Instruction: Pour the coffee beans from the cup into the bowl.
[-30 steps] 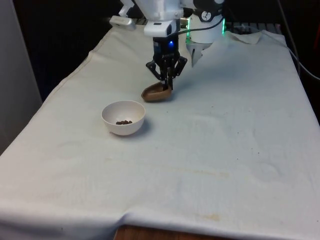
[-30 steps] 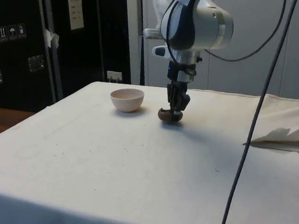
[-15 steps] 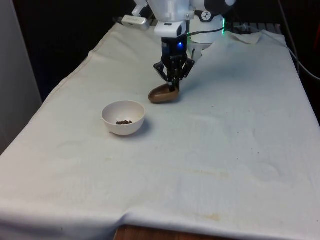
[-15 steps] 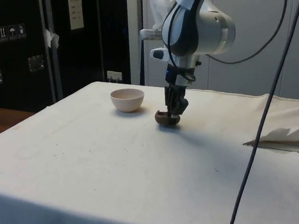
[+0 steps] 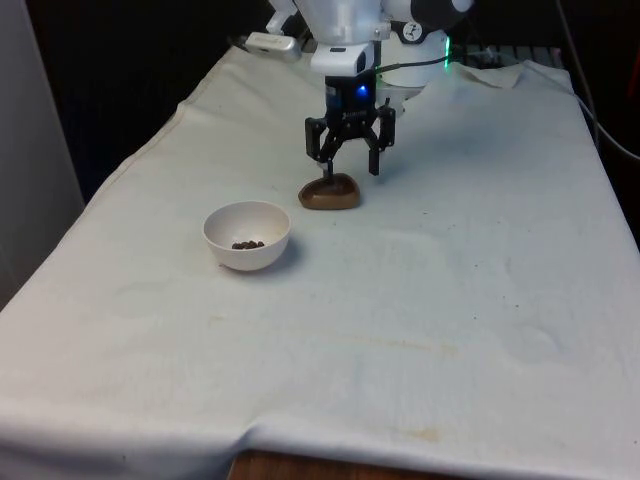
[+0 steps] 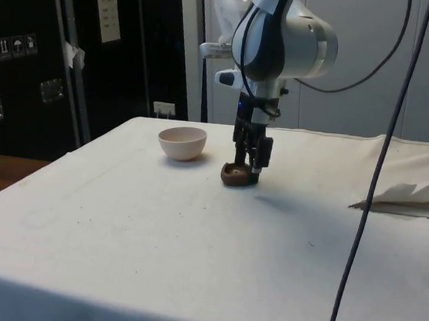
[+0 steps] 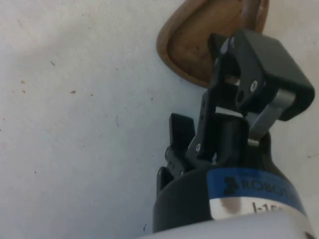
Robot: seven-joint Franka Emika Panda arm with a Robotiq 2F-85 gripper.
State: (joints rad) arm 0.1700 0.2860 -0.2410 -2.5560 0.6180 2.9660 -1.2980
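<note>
Nearest, found the white bowl (image 5: 247, 235) on the tabletop (image 5: 450, 300), about midway along it and closer to the long edge on the front view's left. Counted a small cluster of coffee beans (image 5: 247, 244) lying in its bottom. Saw none spilled on the cloth around it.

Just beyond, toward the far end, noted the brown cup (image 5: 330, 193) resting on the cloth by its own weight, near the bowl but apart from it. Half a second earlier had seen it pinched and tipped in the black fingers; now found it released and settled. In the wrist view, looked into its open hollow (image 7: 209, 35) and made out no beans in the part visible.

Directly above the cup, found the gripper (image 5: 345, 160) with fingers spread wide, holding nothing, one tip down inside the cup's hollow and the other just outside it. Confirmed the same from the side view: gripper (image 6: 250, 160) over the cup (image 6: 236, 176), bowl (image 6: 182, 142) off to one side.

Judged from this that the pour was already done and the cup put back down, beans in the bowl, so the task looked essentially complete. Expected only a lift clear of the cup to be left, taken straight up so as not to knock it toward the bowl.
</note>
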